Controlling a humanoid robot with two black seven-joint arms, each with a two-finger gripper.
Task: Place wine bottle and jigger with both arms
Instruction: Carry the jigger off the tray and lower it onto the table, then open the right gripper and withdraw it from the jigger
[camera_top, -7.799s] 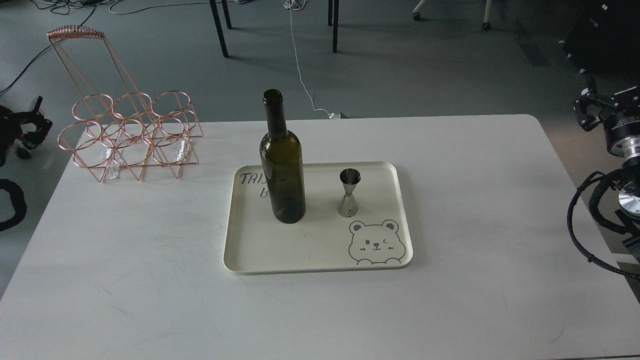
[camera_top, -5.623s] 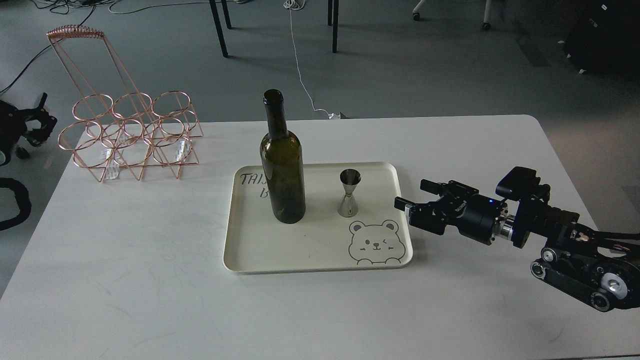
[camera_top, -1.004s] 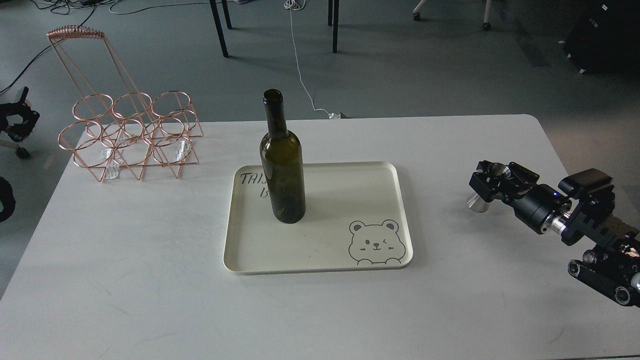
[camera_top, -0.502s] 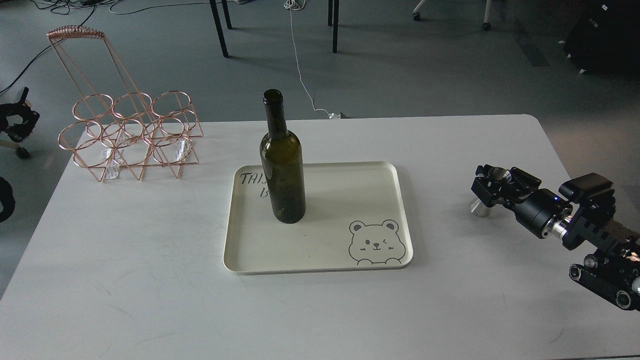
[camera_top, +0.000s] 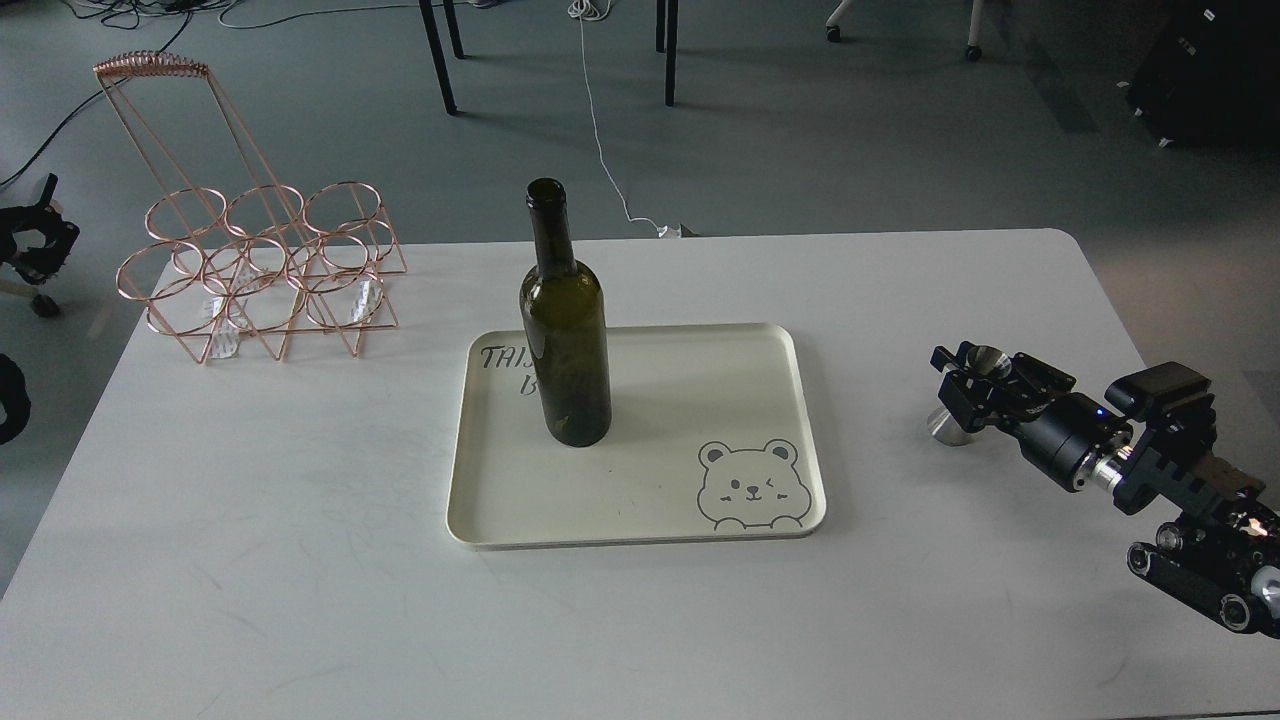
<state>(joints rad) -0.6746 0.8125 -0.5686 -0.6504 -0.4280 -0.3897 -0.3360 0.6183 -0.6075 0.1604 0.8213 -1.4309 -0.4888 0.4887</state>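
The dark olive-green wine bottle (camera_top: 565, 335) stands upright on the left half of a cream tray (camera_top: 700, 385) with a bear drawing. The shiny steel jigger (camera_top: 943, 424) is off the tray, at the right side of the white table, a little tilted with its base at or just above the tabletop. My right gripper (camera_top: 975, 385) comes in from the right and is shut on the jigger's waist. My left gripper (camera_top: 30, 240) is far left, off the table, small and dark, far from the bottle.
A copper wire bottle rack (camera_top: 255, 270) stands at the table's back left corner. The white table (camera_top: 300, 560) has its right edge just behind my right arm. Chair legs and cables are on the floor beyond.
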